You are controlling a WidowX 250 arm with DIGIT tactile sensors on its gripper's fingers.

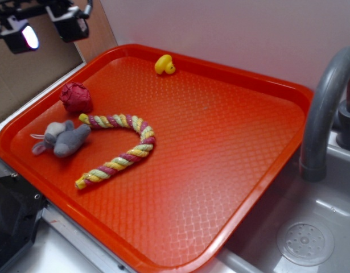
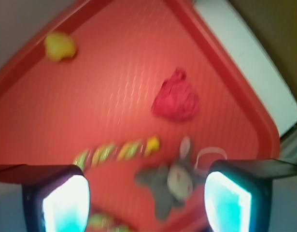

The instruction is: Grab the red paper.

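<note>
Orange tray [image 1: 231, 142] is seen carrying the red paper [image 1: 76, 96] beside a plush mouse [image 1: 64, 138]; the hand [image 2: 146, 203] is held apart above.

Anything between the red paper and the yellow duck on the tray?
No. In the exterior view, only bare tray lies between the red paper and the yellow duck. The wrist view agrees.

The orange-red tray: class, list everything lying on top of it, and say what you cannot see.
On the tray lie the red paper, a grey plush mouse, a striped rope and a yellow duck. Whatever is beneath the tray is covered.
</note>
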